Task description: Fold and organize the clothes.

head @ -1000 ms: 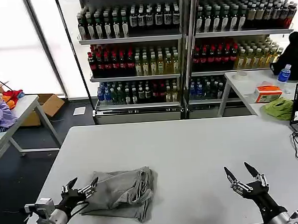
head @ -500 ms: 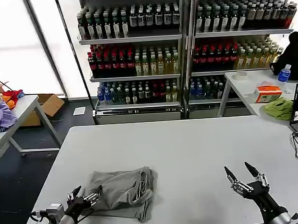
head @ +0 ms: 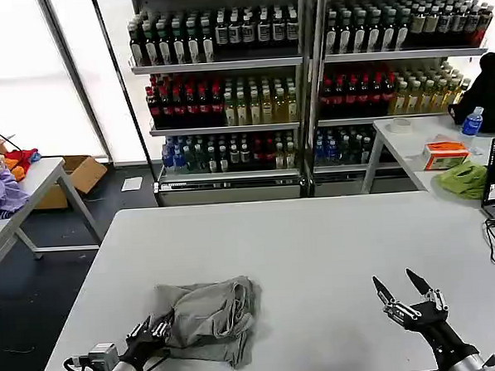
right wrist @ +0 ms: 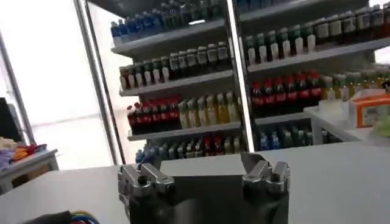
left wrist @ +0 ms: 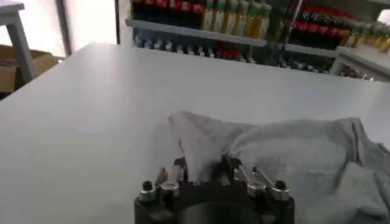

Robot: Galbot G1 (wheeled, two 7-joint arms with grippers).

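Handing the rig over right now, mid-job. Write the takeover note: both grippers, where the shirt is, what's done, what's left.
Left gripper: low at the table's near-left edge, shut on the corner of the grey shirt.
Right gripper: open, hovering over bare table on the near right, holding nothing.
Shirt: a rumpled heap on the near-left part of the table, not laid flat.
Done: corner grasped. No neat fold visible yet.
Left: spread or straighten the shirt, likely bringing in the right gripper, then fold and place it.
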